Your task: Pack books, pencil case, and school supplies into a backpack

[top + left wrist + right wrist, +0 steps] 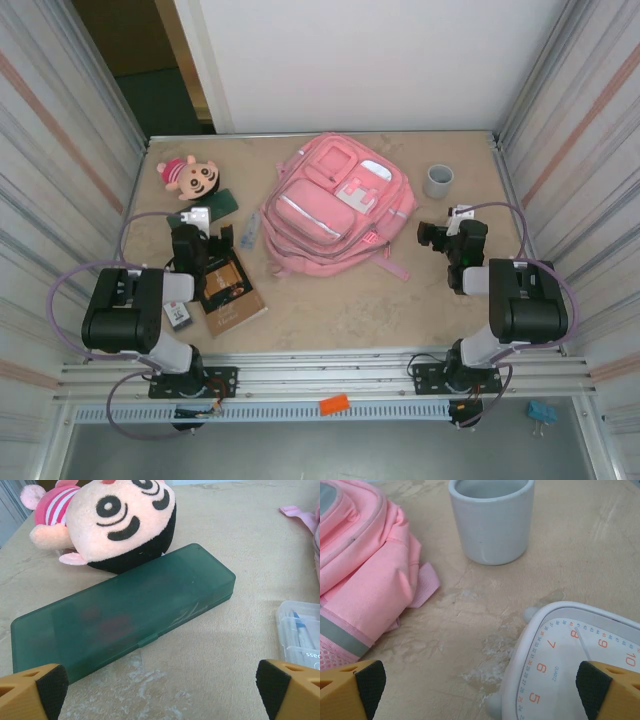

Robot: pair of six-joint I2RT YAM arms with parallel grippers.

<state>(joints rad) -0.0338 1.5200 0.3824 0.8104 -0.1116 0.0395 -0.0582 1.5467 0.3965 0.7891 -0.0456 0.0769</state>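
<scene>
Left wrist — pencil case [125,612] (green) beyond spread fingers [50,690].

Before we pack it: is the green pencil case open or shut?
Shut. The pencil case lies flat on the table with its lid down flush along the front seam, and nothing is sticking out.

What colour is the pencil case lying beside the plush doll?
The pencil case is a translucent dark green, clearest in the left wrist view.
</scene>
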